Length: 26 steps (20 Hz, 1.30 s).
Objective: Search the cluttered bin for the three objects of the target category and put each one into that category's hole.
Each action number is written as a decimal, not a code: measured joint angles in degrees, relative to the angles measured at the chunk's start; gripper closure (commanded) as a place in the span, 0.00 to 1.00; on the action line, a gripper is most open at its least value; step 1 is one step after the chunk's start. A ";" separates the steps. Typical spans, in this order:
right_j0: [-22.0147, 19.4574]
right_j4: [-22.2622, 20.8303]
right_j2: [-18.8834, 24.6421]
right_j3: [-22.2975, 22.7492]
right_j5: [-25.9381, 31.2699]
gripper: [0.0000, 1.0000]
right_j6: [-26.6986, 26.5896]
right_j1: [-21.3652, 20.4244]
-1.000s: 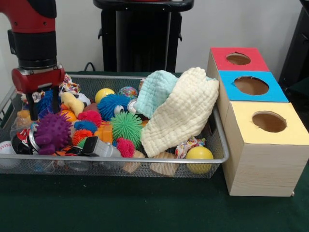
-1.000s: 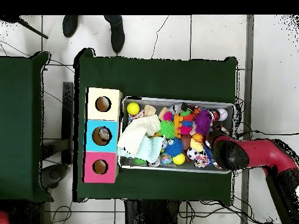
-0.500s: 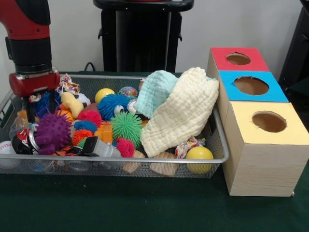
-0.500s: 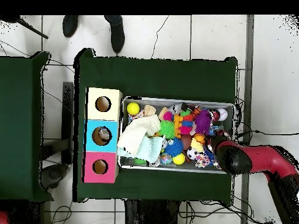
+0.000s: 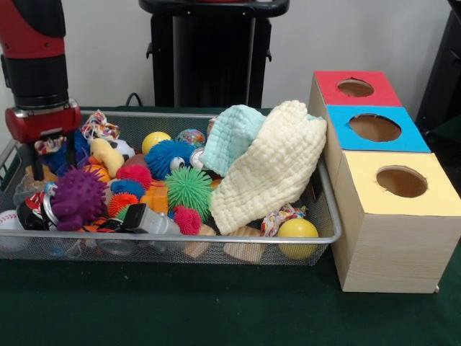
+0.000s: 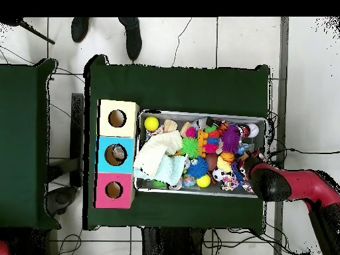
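Observation:
The silver wire mesh bin [image 5: 216,238] holds a heap of toys. Among them are a purple spiky ball [image 5: 78,198], a green spiky ball [image 5: 189,187], a blue spiky ball [image 5: 167,157] and a yellow ball [image 5: 297,231]. A cream cloth [image 5: 270,169] and a mint cloth [image 5: 232,137] cover the right part. My gripper [image 5: 50,160] hangs open and empty over the bin's far left end, its tips just above the toys. In the overhead view the red arm [image 6: 269,183] hides the gripper over the bin's [image 6: 199,111] right end.
Three wooden boxes with holes stand right of the bin: red top [image 5: 354,88], blue top [image 5: 374,128], yellow top [image 5: 400,182]. A baseball [image 5: 9,223] lies at the bin's left front corner. A person's shoes [image 6: 133,36] show beyond the table.
My gripper has moved left and slightly down in the front view, toward the bin's end wall. It stays open. The toys have not moved.

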 measured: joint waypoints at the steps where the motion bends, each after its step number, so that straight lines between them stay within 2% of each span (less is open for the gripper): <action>1: -0.08 -0.39 -0.12 -0.01 -0.17 0.00 0.00 0.28; 10: -0.29 -4.51 -0.31 -0.04 -3.39 0.00 0.00 2.73; 26: -5.28 -2.80 2.06 -0.75 -3.96 0.00 -0.68 4.91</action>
